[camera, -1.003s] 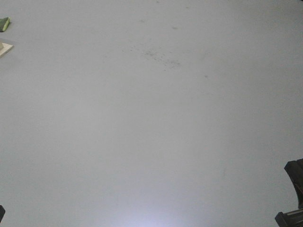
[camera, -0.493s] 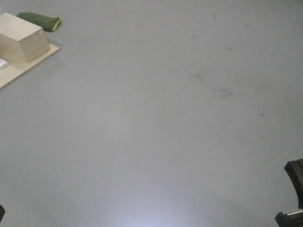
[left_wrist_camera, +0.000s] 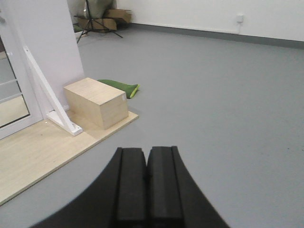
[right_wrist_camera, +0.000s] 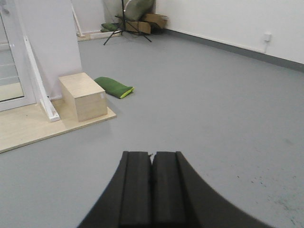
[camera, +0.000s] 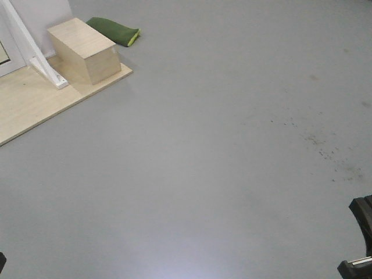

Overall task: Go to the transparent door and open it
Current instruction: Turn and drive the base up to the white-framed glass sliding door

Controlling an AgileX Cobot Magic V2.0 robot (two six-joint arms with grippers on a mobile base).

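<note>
Leftward, transparent door (left_wrist_camera: 12,102) (only its edge) near wooden box (left_wrist_camera: 97,102)

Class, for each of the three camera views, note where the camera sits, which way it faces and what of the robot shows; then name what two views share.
Front-facing exterior: on the robot's front, tilted down at the grey floor; a dark robot part shows bottom right.
Left wrist: behind the shut left gripper, facing forward, low across the floor.
Right wrist: behind the shut right gripper, facing likewise.
Shared: both wrist views show the wooden box, the green bag and a white-framed glass panel at left.
</note>
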